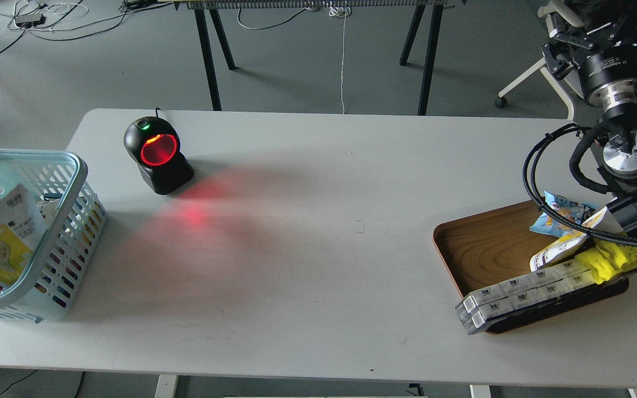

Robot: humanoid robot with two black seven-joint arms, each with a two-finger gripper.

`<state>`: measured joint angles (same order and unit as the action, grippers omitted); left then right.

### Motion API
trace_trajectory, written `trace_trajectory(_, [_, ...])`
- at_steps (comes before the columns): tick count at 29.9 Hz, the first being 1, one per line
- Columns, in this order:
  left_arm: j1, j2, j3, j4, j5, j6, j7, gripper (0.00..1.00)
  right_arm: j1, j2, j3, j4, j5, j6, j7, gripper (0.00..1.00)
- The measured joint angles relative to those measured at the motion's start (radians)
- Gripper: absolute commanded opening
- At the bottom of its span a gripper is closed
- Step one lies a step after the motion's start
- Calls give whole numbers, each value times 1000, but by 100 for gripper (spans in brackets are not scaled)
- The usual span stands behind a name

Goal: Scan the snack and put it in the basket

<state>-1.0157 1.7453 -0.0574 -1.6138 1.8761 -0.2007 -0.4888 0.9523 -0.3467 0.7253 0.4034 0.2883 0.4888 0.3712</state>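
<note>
The snack [2, 239], a yellow-and-white pouch with beige beans on its front, lies tilted inside the light blue basket [73, 237] at the table's left edge, free of any gripper. My left gripper is out of view. My right arm stands at the far right, above the tray. Its far end [600, 30] sits at the top right corner, dark and partly cut off by the frame edge. I cannot tell its fingers apart.
A black barcode scanner [158, 153] with a glowing red ring stands at the back left and throws red light on the white table [318, 265]. A brown wooden tray [481, 249] at the right holds a blue snack bag [557, 216], a yellow packet [617, 260] and white boxes [520, 296].
</note>
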Motion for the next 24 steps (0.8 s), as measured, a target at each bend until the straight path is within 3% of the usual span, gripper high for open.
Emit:
trace_trajectory(8, [-79, -22, -11, 57, -557, -13, 0, 99, 4, -14, -4, 0, -1, 0, -3, 100])
trace_trajectory(11, [-137, -121, -14, 106, -783, -15, 1, 100, 16, -17, -4, 0, -2, 0, -1, 100])
trace_trajectory(18, [-177, -405, -58, 220, -1322, -22, 57, 100, 57, -58, -1, -3, -2, 0, 2, 100])
trace_trajectory(24, [-177, -671, -140, 460, -1678, -88, 63, 100, 69, -61, 0, -3, -3, 0, -1, 100])
